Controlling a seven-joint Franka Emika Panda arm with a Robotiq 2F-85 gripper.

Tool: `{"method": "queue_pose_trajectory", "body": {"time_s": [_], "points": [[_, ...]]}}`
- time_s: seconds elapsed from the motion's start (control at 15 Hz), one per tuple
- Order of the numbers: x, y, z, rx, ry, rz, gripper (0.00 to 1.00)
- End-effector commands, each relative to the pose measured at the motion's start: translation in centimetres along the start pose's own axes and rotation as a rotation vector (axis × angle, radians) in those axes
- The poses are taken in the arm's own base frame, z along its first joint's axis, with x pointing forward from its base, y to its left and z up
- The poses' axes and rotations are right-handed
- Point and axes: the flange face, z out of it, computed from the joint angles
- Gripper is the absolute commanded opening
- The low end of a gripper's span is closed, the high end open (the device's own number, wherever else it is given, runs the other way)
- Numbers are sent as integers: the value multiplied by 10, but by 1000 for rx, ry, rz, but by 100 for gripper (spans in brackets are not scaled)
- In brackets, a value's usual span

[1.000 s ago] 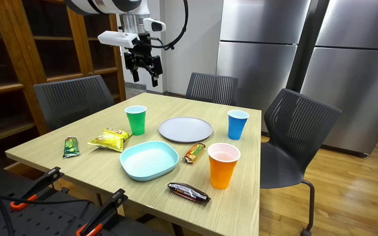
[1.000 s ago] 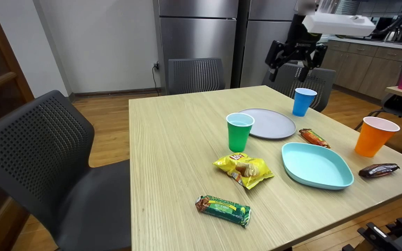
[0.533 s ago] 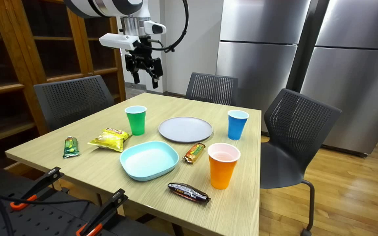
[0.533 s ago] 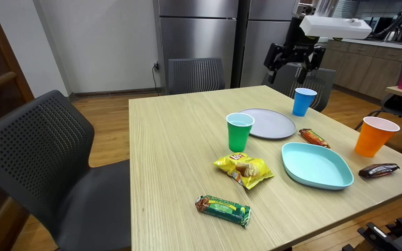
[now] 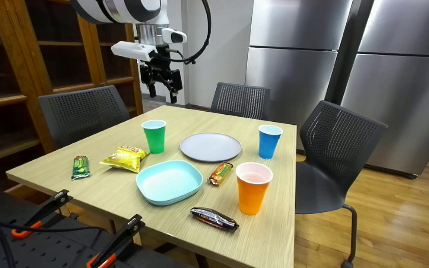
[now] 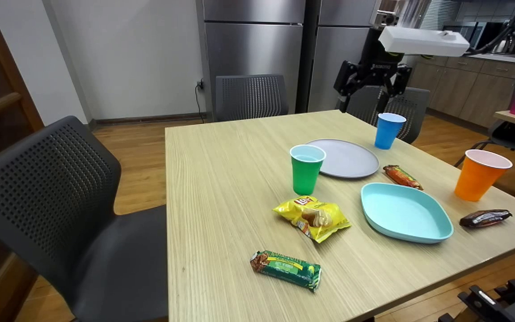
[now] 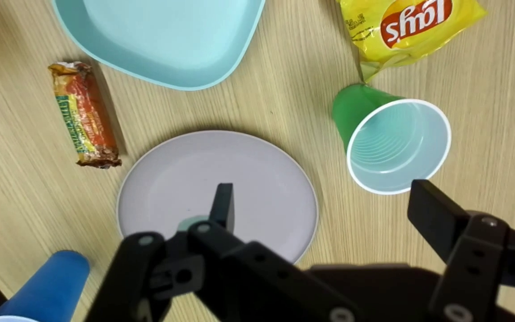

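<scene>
Angular black tool (image 5: 163, 95) has dipped slightly toward wood-grained table (image 5: 199, 121).

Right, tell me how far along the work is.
Done: little that shows beyond the gripper standing open above the table, its fingers pointing down. In hand: nothing sits between those fingers. Left: seemingly any grasp or move, since the green cup and blue cup stand upright on the table and the chip bag lies there, none of them touched.
</scene>
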Motion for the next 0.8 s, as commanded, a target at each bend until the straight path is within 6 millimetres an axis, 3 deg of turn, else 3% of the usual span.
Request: {"method": "queue_pose_trajectory", "body": {"time_s": [0.0,0.27,0.73], "points": [[11,-11,18,22,-16,-11,100],[18,-22,47,26,-45,-18,100],[32,-36,82,26,-67,-43,100]]}}
